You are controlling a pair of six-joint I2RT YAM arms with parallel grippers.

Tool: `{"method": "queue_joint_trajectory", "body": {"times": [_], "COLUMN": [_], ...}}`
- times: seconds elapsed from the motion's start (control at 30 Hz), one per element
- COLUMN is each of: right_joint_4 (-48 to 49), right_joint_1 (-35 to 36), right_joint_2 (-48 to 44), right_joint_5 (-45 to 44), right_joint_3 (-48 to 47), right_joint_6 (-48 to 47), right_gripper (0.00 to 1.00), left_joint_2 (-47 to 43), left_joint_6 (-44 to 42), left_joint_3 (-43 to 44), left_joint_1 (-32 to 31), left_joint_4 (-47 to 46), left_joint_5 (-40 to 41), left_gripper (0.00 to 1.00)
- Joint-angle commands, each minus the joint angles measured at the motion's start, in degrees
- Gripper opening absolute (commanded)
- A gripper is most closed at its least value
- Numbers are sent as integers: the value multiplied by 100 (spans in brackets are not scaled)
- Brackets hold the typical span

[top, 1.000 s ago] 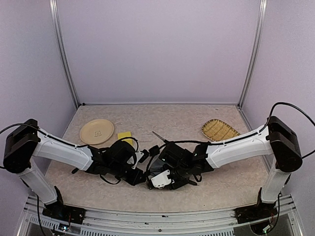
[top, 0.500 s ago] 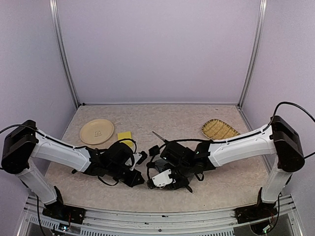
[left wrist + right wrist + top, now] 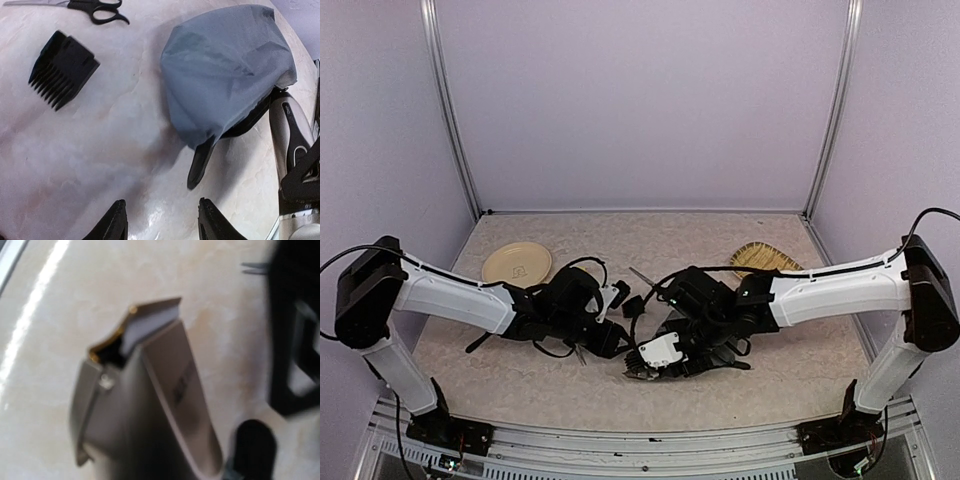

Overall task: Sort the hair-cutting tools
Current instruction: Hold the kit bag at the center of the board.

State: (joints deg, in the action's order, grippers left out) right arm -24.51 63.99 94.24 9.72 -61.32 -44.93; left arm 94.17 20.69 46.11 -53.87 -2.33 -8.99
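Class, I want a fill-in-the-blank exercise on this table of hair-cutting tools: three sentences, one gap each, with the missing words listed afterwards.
1. The grey pouch lies over part of the long black ____.
2. The left hand is open and holds ____.
3. The right hand is closed on the electric ____.
Missing words: comb; nothing; clipper.

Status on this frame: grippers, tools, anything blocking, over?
Left gripper open, empty. Right gripper shut on black-and-silver electric clipper. Crumpled grey fabric pouch beside clipper, partly covering long black tool.
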Motion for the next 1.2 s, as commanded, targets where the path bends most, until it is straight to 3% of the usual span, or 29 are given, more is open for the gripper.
{"method": "queue_joint_trajectory", "body": {"times": [0.0,0.13,0.47,0.83,1.17], "right_joint_4": [-26,-23,-189,521,782], "right_joint_1": [-26,-27,61,67,66], "right_joint_2": [-295,-503,-859,-1002,-695], "right_joint_5": [241,363,422,218,382], "right_joint_3": [182,347,628,1059,1012], "right_joint_6": [-81,-168,-562,-895,-1275], "right_gripper": [20,20,20,14,11], "left_joint_2": [505,804,1005,1355,1321], "left_joint_6": [-533,-715,-649,-642,-849], "left_joint_3": [381,603,707,1033,996], "left_joint_1": [17,-3,-36,-135,5], "left_joint_4": [-374,-537,-556,-473,-297], "left_joint_5": [-340,-805,-776,-1138,-1373], "left_gripper": [44,43,40,4,0]}}
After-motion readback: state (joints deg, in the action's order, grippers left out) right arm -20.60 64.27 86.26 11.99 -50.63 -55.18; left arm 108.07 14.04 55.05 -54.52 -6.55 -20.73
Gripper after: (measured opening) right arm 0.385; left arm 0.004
